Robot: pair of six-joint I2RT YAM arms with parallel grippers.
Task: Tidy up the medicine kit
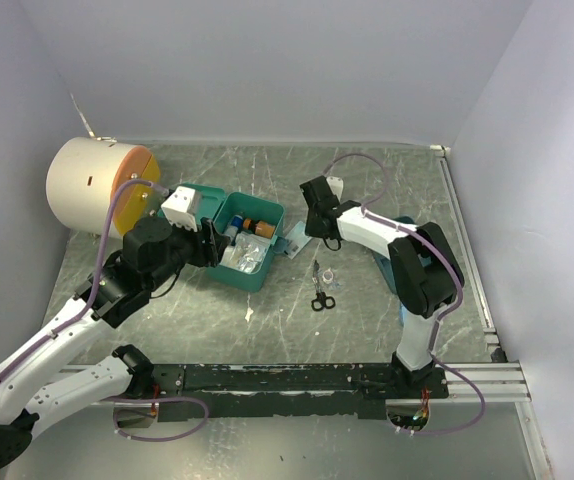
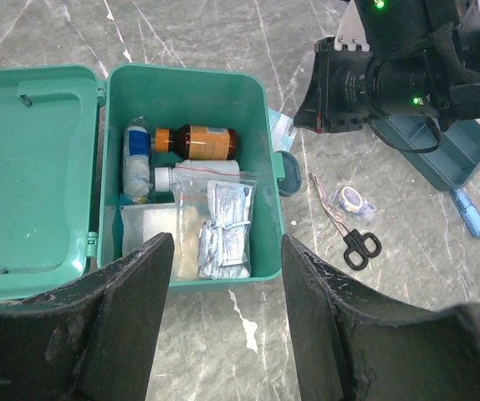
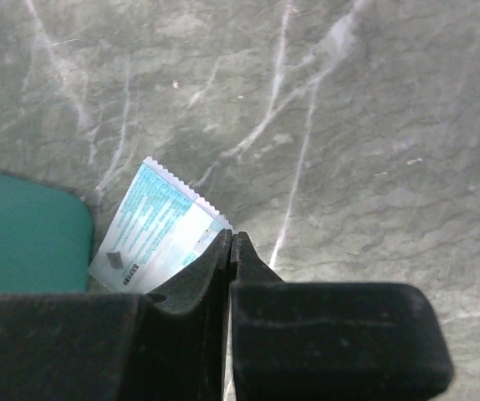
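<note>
One sachet [image 3: 156, 225] lay beside the medicine kit [image 2: 190, 92]; right gripper [image 3: 232, 242] jaws together at its corner, left gripper [image 2: 227, 242] apart. Likely next: lift it in.

Left arm [image 1: 52, 348] reaching forward, left gripper [image 2: 226, 246] spread apart, right arm [image 1: 372, 232] bent, right gripper [image 3: 232, 240] pinched tight together.

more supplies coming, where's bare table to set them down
Free: marble table behind open teal plastic medicine kit, and between black-handled scissors and arm bases. Crowded: beside the kit, where the right gripper pinches a blue-white sachet.
</note>
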